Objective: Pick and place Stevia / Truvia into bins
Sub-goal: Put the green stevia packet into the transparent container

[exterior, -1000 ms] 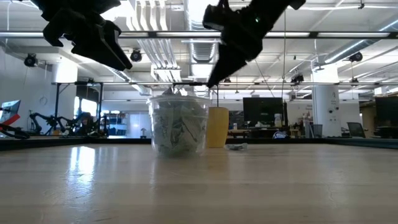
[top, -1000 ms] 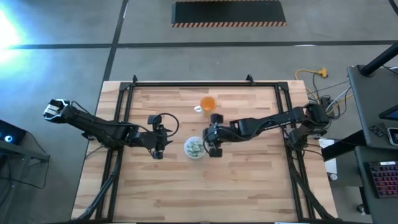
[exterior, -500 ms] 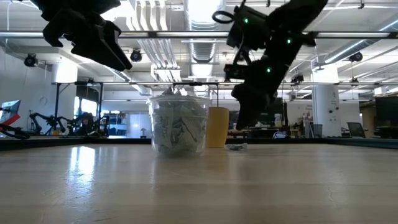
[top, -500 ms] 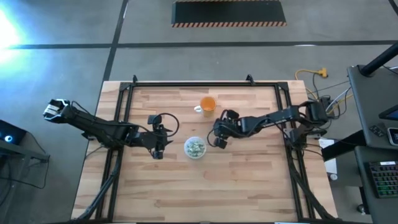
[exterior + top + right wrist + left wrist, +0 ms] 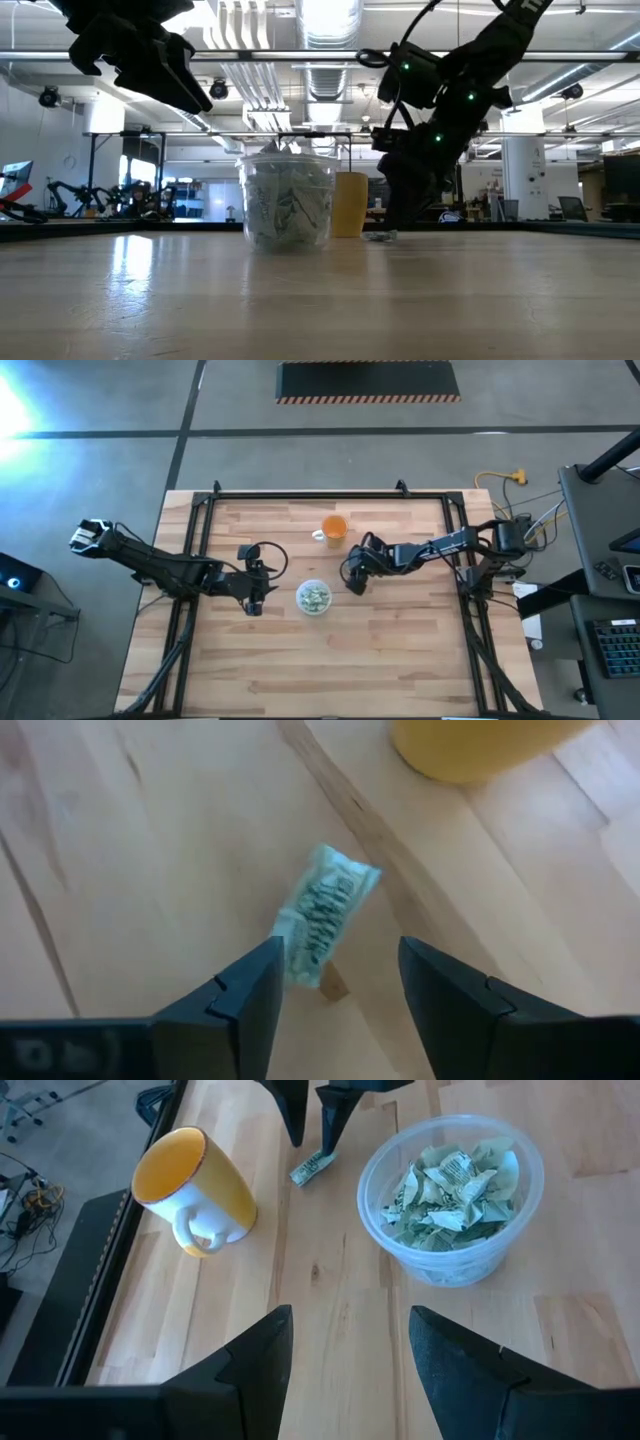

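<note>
A clear round bin (image 5: 313, 598) (image 5: 288, 205) (image 5: 450, 1195) stands mid-table, filled with crumpled pale green and white sachets. One loose sachet (image 5: 325, 910) (image 5: 313, 1166) (image 5: 380, 236) lies flat on the wood between the bin and the orange cup. My right gripper (image 5: 352, 580) (image 5: 395, 225) (image 5: 335, 990) is low over that sachet, pointing down and open, with a finger on either side of its near end. My left gripper (image 5: 255, 600) (image 5: 350, 1370) hangs open in the air on the table's left side of the bin.
An orange cup with a white handle (image 5: 333, 527) (image 5: 190, 1185) (image 5: 480, 745) stands just beyond the loose sachet, toward the table's far edge. A black frame (image 5: 200, 510) runs along the table's sides. Bare wood (image 5: 330, 660) fills the near half.
My right gripper has moved from high beside the bin a little toward the table's right and far edge, then dropped to the tabletop over the loose sachet. The bin, the cup and my left arm have stayed still.
</note>
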You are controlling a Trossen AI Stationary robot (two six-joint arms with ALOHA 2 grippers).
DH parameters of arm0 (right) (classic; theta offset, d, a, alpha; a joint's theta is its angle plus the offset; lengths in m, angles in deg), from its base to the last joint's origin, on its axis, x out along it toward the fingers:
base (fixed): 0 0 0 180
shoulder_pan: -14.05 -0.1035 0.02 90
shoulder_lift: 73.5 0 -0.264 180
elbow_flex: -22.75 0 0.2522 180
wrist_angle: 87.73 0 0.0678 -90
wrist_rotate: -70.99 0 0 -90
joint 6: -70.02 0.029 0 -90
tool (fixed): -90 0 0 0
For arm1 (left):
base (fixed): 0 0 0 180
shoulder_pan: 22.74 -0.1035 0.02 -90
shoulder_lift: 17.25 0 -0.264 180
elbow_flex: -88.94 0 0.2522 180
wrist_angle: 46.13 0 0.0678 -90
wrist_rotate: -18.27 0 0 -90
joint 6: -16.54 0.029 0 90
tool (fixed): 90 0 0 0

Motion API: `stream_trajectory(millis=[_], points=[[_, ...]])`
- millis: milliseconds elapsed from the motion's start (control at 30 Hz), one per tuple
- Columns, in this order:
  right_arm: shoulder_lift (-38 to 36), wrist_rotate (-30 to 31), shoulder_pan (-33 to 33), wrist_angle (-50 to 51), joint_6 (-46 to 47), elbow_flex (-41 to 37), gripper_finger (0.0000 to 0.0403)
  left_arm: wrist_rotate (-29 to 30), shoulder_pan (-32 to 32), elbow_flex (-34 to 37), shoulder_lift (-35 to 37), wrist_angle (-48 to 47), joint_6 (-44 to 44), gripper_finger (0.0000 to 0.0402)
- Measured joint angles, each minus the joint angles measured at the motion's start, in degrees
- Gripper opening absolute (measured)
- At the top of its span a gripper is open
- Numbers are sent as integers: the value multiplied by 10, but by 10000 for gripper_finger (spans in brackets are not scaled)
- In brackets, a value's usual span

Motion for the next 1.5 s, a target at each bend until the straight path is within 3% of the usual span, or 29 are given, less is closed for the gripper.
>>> stream_trajectory(millis=[267,633,1000,1500], points=[[0,-4,1,-27,2,-15,195,0,0,0,0,0,0,185],[6,-19,0,-28,2,-21,154,0,0,0,0,0,0,185],[15,-15,0,-38,-31,-22,16,0,0,0,0,0,0,185],[-48,-12,-49,-37,-65,-22,9,0,0,0,0,0,0,185]])
